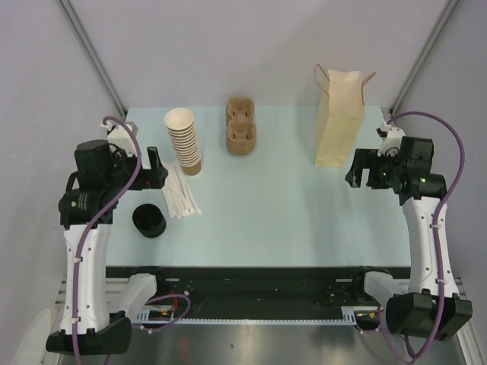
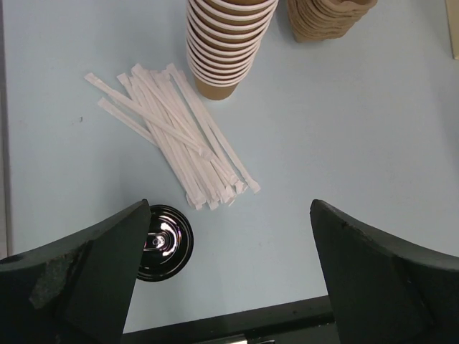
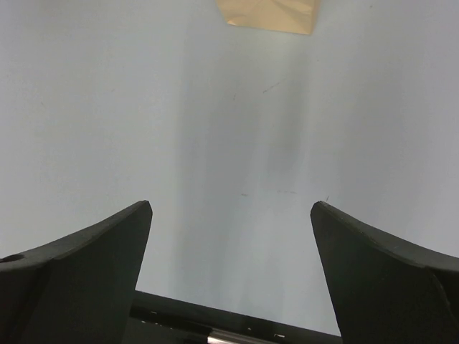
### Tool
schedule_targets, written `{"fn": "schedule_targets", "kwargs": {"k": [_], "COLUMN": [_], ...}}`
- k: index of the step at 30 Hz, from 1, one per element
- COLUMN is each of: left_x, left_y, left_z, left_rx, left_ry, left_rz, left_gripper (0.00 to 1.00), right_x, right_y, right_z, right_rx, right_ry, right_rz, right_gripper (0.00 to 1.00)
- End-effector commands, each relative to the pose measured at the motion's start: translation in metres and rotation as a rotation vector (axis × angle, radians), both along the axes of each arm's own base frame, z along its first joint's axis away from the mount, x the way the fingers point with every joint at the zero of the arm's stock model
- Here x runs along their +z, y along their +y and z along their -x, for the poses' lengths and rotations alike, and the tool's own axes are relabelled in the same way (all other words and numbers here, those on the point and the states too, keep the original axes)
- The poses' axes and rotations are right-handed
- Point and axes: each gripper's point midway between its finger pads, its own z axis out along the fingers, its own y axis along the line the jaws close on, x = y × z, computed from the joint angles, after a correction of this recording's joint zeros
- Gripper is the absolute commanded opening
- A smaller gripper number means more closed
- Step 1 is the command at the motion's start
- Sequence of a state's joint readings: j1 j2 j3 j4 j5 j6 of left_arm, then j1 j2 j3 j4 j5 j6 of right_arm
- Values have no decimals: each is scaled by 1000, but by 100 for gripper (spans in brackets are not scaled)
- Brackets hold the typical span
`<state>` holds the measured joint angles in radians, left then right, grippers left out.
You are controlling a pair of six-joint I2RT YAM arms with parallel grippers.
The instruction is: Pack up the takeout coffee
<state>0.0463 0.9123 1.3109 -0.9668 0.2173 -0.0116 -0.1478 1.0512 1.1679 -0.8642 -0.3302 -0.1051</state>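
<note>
Top view: the left gripper (image 1: pixel 156 175) hangs spread, with the stack of lidless cups (image 1: pixel 183 141) ahead and the black lids (image 1: pixel 150 220) near behind. These look like supplies kept within its reach. No assembled takeout coffee shows.

The right gripper (image 1: pixel 354 171), also spread, has the upright paper bag (image 1: pixel 339 114) ahead.

Left wrist: wrapped straws (image 2: pixel 172 136) crowd the space ahead.

Right wrist: bare table (image 3: pixel 229 107) runs ahead to the bag.
</note>
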Motion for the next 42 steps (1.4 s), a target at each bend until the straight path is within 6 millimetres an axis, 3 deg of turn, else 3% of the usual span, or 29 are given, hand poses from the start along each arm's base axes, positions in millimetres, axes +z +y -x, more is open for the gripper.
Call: {"fn": "schedule_targets", "kwargs": {"k": [1, 5, 6, 8, 9, 10, 11, 12, 14, 16, 17, 18, 23, 28, 33, 42], "left_x": [42, 84, 107, 114, 138, 132, 138, 160, 160, 174, 165, 169, 143, 97, 66, 26], "left_y": [15, 20, 21, 26, 28, 32, 33, 35, 36, 36, 38, 38, 28, 17, 12, 7], "left_z": [-17, -33, -35, -54, -57, -77, -83, -89, -112, -124, -140, -144, -175, -197, -209, -216], "left_rx": [68, 90, 94, 119, 128, 145, 152, 165, 164, 164, 172, 173, 131, 81, 60, 43], "left_ry": [-98, -160, -211, -203, -256, -214, -217, -266, -263, -306, -279, -289, -231, -135, -71, -3], "left_rz": [-39, -57, -58, -64, -66, -73, -73, -67, -62, -59, -60, -53, 0, 44, 58, 46], "left_gripper": [99, 100, 100, 99, 99, 100, 99, 98, 97, 95, 95, 93, 82, 68, 60, 52], "right_x": [15, 15, 13, 12, 12, 12, 12, 12, 11, 10, 9, 9, 5, 2, -1, -4], "right_y": [3, 7, 7, 9, 10, 10, 12, 13, 15, 16, 16, 17, 17, 19, 19, 20], "right_z": [-3, -3, -3, -3, -4, -5, -5, -5, -5, -5, -5, -4, -5, -9, -11, -13], "right_rx": [21, 41, 43, 52, 55, 56, 63, 65, 78, 82, 83, 88, 92, 95, 99, 100], "right_ry": [-34, -33, -29, -28, -28, -26, -28, -26, -23, -18, -17, -13, 5, 16, 26, 41], "right_rz": [0, 3, 4, 6, 7, 7, 6, 6, 7, 11, 13, 14, 17, 18, 20, 13], "right_gripper": [100, 100, 100, 100, 100, 100, 100, 100, 100, 100, 100, 100, 100, 100, 100, 100]}}
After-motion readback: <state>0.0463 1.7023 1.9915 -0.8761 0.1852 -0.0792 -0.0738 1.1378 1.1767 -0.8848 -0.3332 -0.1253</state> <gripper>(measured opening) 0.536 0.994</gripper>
